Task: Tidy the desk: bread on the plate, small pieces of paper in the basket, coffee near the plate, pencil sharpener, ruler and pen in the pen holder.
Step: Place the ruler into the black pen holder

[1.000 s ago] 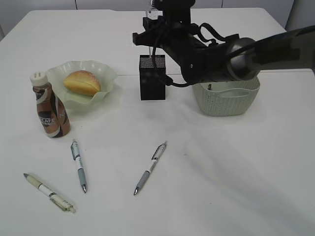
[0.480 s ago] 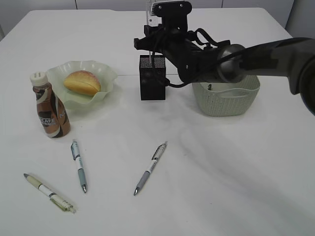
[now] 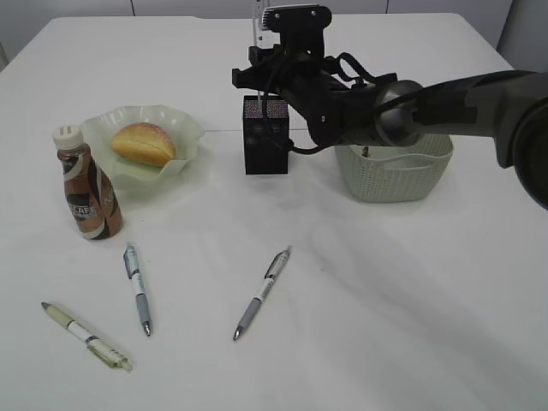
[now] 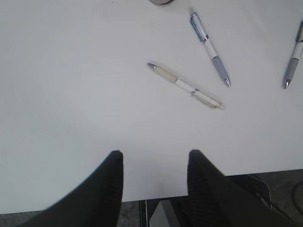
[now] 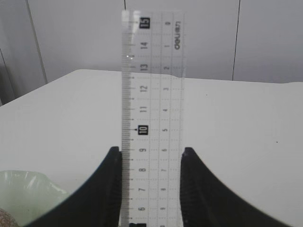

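- Nearest, front of table [image 3: 411, 325]: 3 pens loose – cream pen [image 3: 86, 335] front left, blue-grip pen [image 3: 137, 288] just behind it, grey pen [image 3: 260, 294] toward the middle. All flat, apart from each other. Risk: a pen can roll when a claw comes down on it, esp. the grey one lying at a slant.
- Left claw [image 4: 154, 163]: hangs over the near table edge, jaws abt half open, nothing between them. No hazard here as it sits.
- Mid left: coffee [image 3: 86, 183] upright, just beside the plate [image 3: 184, 128], bread [image 3: 144, 143] on the plate. Looks sorted. Risk: bottle is tall & narrow, so an arm swinging for the pens could tip it.
- Mid right: basket [image 3: 394, 178], partly behind the right arm; contents can't be made out.
- Farther back: holder [image 3: 265, 135], black mesh, narrow mouth.
- Right claw [image 5: 151, 189]: clamped on the ruler [image 5: 152, 94] by its long edges, ruler upright; in ext. view it sits above the holder. Main risks, my read:
  - lower end not seen, so lineup w/ the mouth is unclear; off-centre → ruler catches the rim.
  - pushing down on a caught ruler could tip the light holder.
  - released high or tilted, it may bounce out onto the table.
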